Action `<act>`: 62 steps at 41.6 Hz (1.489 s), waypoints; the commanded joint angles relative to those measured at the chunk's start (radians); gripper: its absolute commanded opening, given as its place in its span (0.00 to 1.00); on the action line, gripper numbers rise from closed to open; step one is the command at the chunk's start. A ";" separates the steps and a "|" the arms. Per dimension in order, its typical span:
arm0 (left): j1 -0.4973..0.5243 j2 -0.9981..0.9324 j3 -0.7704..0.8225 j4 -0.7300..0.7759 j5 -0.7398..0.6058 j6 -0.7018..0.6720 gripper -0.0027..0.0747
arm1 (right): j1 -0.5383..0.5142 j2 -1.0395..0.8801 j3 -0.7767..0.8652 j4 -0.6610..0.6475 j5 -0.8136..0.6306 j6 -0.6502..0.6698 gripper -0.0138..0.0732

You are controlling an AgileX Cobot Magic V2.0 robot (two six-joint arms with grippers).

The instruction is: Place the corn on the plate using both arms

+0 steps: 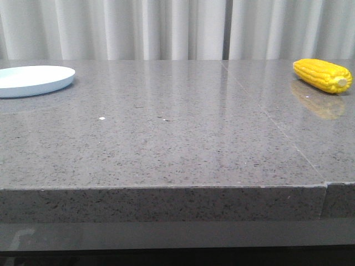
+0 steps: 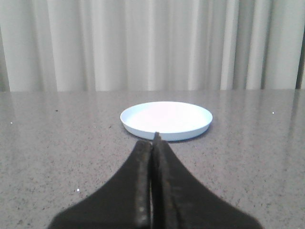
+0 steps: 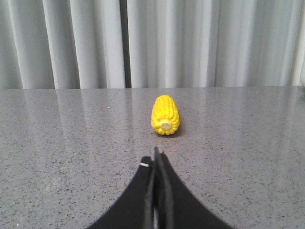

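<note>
Currently the corn is lying near the bench's far right edge, likely light, stiff, rollable; mid-cob is being judged best. Both grippers' jaws are pressed together.

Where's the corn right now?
The corn lies on the grey table at far right in the front view, opposite the plate, ahead of the shut right gripper.

I read this as a staged test bench in a lab rather than a home or kitchen. My cameras show a grey speckled stone-look table, polished enough to mirror things, and a wall of pale pleated curtain closing off everything behind it. Only a plate and a corn sit on it.
</note>
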 commanded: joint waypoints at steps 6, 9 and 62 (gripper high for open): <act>-0.010 -0.016 -0.146 -0.013 -0.068 -0.010 0.01 | -0.007 -0.011 -0.198 -0.001 0.072 -0.008 0.08; -0.010 -0.004 -0.229 -0.013 -0.019 -0.010 0.01 | -0.007 -0.008 -0.277 -0.001 0.148 -0.008 0.08; -0.010 0.542 -0.743 -0.005 0.615 -0.006 0.01 | -0.007 0.693 -0.821 -0.002 0.737 -0.010 0.11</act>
